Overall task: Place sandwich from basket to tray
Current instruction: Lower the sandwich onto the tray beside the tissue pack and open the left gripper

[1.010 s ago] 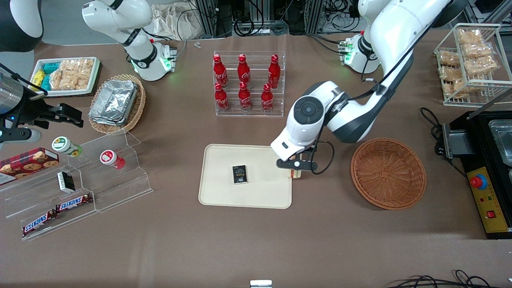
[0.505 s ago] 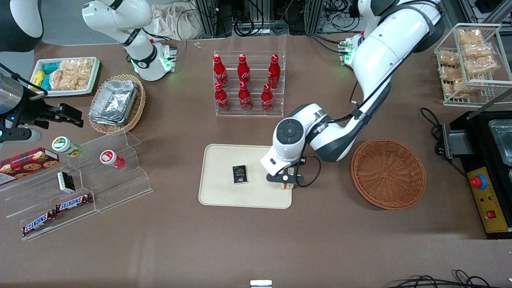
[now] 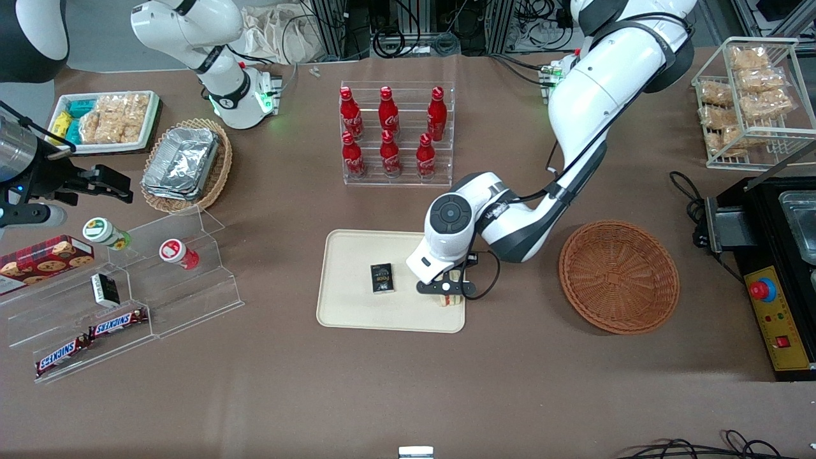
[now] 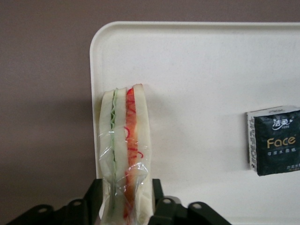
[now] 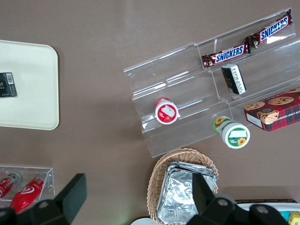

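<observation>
My gripper [image 3: 448, 292] [image 4: 125, 206] is shut on the sandwich [image 4: 125, 140], a plastic-wrapped wedge of white bread with green and orange-red filling, seen on edge between the black fingers. It rests on the cream tray [image 3: 357, 312] beside the edge on the basket side. In the front view only a sliver of the sandwich [image 3: 450, 299] shows under the gripper. The round reddish-brown basket [image 3: 618, 276] stands beside the tray toward the working arm's end and holds nothing.
A small dark tissue pack [image 3: 382, 278] [image 4: 274, 139] lies on the tray's middle. An acrylic rack of red bottles [image 3: 395, 134] stands farther from the front camera than the tray. Acrylic snack shelves [image 3: 127, 293] and a foil-container basket [image 3: 185, 164] lie toward the parked arm's end. A black machine [image 3: 778, 268] stands past the basket.
My gripper has carried the sandwich from just off the tray's edge on the basket side onto the tray, just inside that edge, moving toward the parked arm's end and nearer the front camera.
</observation>
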You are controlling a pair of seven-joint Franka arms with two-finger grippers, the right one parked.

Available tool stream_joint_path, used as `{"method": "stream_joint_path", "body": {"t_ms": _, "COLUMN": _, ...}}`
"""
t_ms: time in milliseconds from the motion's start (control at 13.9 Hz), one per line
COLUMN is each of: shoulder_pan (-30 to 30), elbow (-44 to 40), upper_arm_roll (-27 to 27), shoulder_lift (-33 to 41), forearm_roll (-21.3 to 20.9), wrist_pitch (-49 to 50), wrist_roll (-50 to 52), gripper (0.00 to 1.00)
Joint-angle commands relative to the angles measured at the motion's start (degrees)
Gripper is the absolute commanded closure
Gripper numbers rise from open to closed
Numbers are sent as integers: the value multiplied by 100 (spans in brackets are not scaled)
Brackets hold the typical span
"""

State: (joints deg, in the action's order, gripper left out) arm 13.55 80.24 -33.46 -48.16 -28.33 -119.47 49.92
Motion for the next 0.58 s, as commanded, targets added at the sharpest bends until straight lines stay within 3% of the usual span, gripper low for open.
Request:
{"method": "stream_joint_path", "body": {"t_ms": 0, "shoulder_pan": -36, "elbow": -123, "upper_arm_roll": 67, "shoulder_lift": 305, "forearm_roll": -41, "wrist_pitch": 544, "wrist_roll": 106, "gripper": 1}}
{"method": "stream_joint_path", "body": {"t_ms": 216, "shoulder_pan": -326, "elbow": 0, "upper_arm_roll": 32, "shoulder_lift": 1069, "forearm_roll": -6, "wrist_pitch": 1520, "wrist_roll": 53, "gripper": 1}}
{"method": "stream_joint_path", "body": {"t_ms": 505, "shoulder_pan": -931, "elbow": 158, "upper_arm_roll": 32, "shoulder_lift": 2018, "forearm_roll": 468, "wrist_pitch": 2591, "wrist_roll": 53, "gripper": 1}}
